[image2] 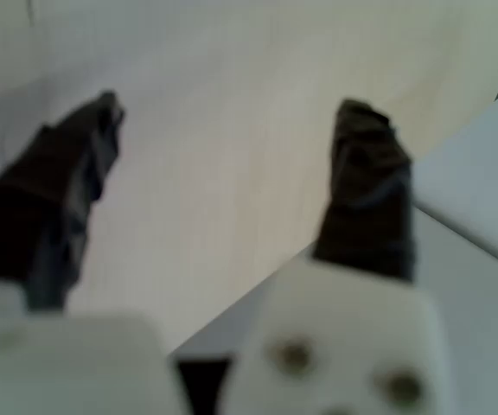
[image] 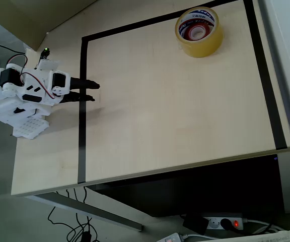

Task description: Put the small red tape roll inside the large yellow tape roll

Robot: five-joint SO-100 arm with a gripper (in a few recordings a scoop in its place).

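The large yellow tape roll point(image: 199, 32) lies flat at the far right of the table in the overhead view. The small red tape roll point(image: 195, 32) sits inside its white core, a red ring around a pale centre. My gripper point(image: 94, 92) hovers far to the left, over the left black tape line, with its black fingers apart and pointing right. In the blurred wrist view the gripper point(image2: 232, 108) is open, and only pale tabletop shows between the two dark fingers point(image2: 366, 190).
A black tape border point(image: 82, 111) frames the work area on the light wooden table point(image: 175, 111). The white arm reaches in over the table's left edge. A power strip point(image: 225, 222) and cables lie on the floor below the front edge.
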